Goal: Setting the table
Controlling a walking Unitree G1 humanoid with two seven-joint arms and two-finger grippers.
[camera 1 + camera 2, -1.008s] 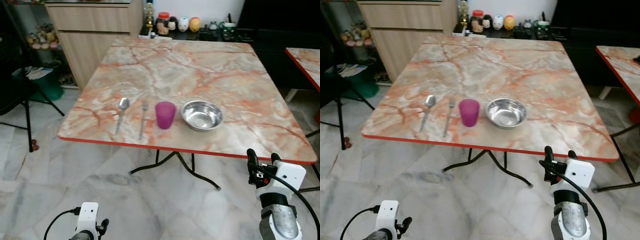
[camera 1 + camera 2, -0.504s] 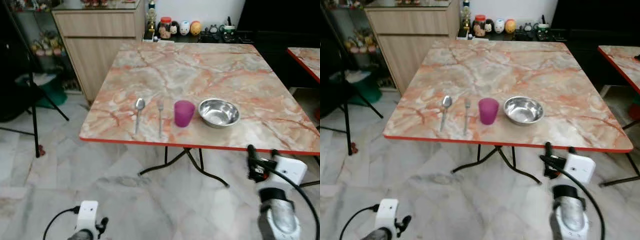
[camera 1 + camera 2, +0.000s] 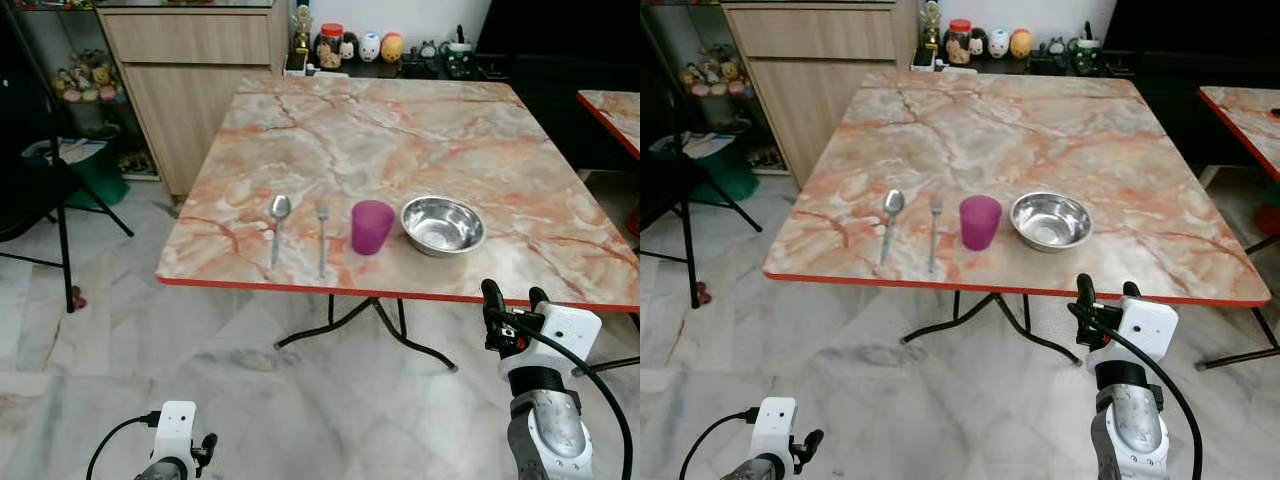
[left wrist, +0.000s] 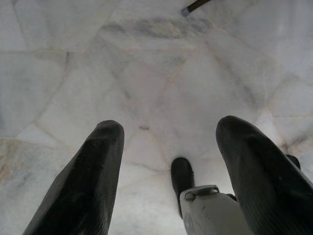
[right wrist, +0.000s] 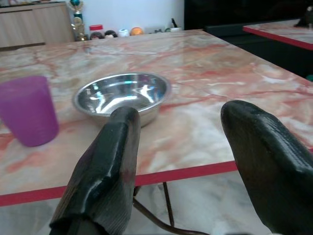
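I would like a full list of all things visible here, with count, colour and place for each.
Table: one, orange marble top, red edge.
Spoon: one, silver, leftmost of the row near the front edge.
Fork: one, silver, right of spoon.
Cup: one, purple, right of fork.
Bowl: one, steel, right of cup.
Cabinet: one, wooden, back left.
Jars and figurines: several, mixed colours, behind table.
Second table: one, same top, far right.
Left gripper: black, open, low over floor.
Right gripper: black, open, before the table edge.
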